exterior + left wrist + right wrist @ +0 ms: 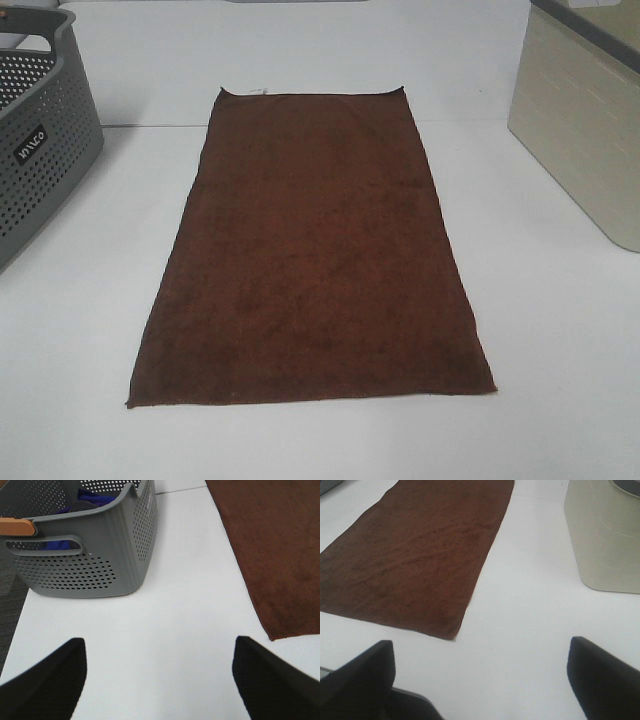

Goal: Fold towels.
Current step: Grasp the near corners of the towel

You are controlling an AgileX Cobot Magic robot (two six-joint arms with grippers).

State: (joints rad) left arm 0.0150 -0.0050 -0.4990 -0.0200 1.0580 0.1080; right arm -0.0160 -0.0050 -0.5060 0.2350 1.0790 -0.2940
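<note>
Your left pincer (158,652) and right pincer (480,652) both gape wide and hold nothing, each poised over bare white surface (560,360) just outside a near corner of the towel (310,250). That towel lies flat and fully spread, its length running away from you, so no fold is made yet; you seem to be at the first approach. Next you would likely need to bring each pincer in to its near corner, pinch the hem without bunching it, and carry both evenly toward the far edge, where a small white tag (255,90) sits. Left of the towel stands a grey perforated basket (45,150) holding blue cloth (92,500); right of it, a beige bin (580,140). Little else of the room shows.
</note>
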